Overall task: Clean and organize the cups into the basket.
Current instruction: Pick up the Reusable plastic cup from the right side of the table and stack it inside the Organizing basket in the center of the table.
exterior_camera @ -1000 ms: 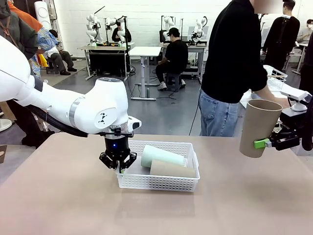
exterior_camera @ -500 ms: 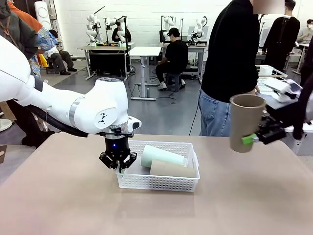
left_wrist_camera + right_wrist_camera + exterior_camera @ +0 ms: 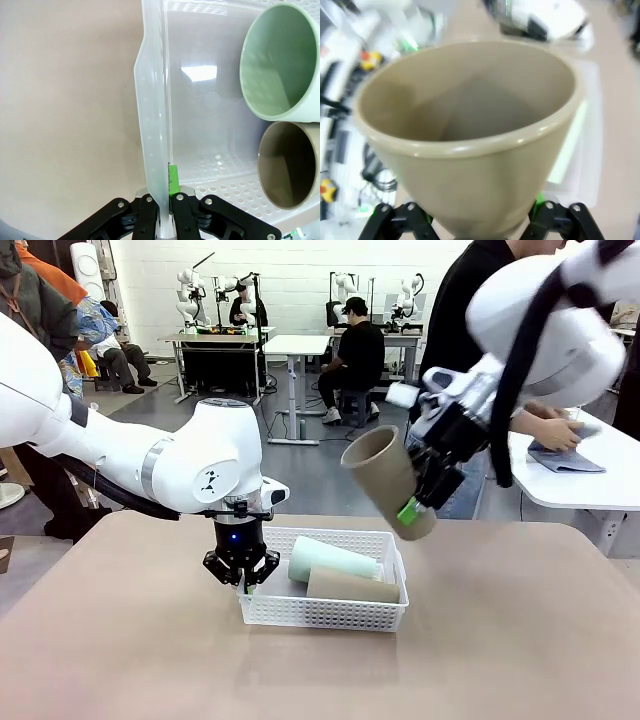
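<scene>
The white perforated basket (image 3: 323, 612) sits mid-table. A mint green cup (image 3: 330, 558) and a tan cup (image 3: 352, 586) lie on their sides in it. My left gripper (image 3: 241, 578) points straight down at the basket's left end, shut on its thin wall (image 3: 155, 125). In the left wrist view the mint cup (image 3: 280, 60) and tan cup (image 3: 290, 170) show their open mouths. My right gripper (image 3: 410, 508) is shut on a second tan cup (image 3: 388, 483), held tilted with its mouth up and to the left, above the basket's right end. That cup (image 3: 470, 135) is seen close up in the right wrist view.
A person in a black top stands behind the table's far right, hands (image 3: 555, 430) on a cloth on a white side table (image 3: 580, 485). The tan tabletop (image 3: 500, 640) stretches bare in front of and to both sides of the basket.
My right arm has swung the tan cup from the table's right edge leftward, tipping it from upright to slanted over the basket's right end. The left gripper has not moved.
</scene>
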You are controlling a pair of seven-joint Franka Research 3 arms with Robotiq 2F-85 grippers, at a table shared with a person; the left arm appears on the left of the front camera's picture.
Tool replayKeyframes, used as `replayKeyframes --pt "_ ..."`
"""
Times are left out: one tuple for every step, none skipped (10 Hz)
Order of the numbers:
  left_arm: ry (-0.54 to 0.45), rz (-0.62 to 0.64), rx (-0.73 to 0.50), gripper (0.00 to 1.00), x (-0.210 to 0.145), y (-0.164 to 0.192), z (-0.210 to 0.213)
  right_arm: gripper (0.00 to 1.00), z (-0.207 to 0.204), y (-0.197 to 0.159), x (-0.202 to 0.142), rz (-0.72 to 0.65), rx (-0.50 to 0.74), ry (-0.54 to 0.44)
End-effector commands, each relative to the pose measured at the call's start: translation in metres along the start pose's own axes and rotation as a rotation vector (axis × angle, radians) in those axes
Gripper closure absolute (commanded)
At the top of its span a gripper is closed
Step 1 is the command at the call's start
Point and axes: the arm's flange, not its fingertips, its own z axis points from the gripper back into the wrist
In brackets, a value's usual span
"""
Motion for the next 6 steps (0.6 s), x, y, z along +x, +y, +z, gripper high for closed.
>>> replayKeyframes --pt "0.000 0.003 -0.002 1.00 -0.001 0.001 0.000 0.19 -0.018 -0.029 0.021 -0.076 0.050 0.210" --pt "0.000 0.003 -0.002 1.00 -0.001 0.001 0.000 0.19 -0.032 -0.033 0.031 -0.083 0.060 0.267" --pt "0.000 0.003 -0.002 1.00 -0.001 0.001 0.000 0.19 -0.045 -0.037 0.039 -0.075 0.069 0.296" --pt "0.000 0.003 -0.002 1.00 -0.001 0.001 0.000 0.19 -0.056 -0.040 0.042 -0.073 0.079 0.328" --pt "0.000 0.003 -0.002 1.00 -0.001 0.001 0.000 0.19 -0.069 -0.046 0.042 -0.080 0.083 0.366" --pt "0.000 0.003 -0.002 1.00 -0.001 0.001 0.000 0.19 -0.078 -0.052 0.041 -0.086 0.076 0.396"
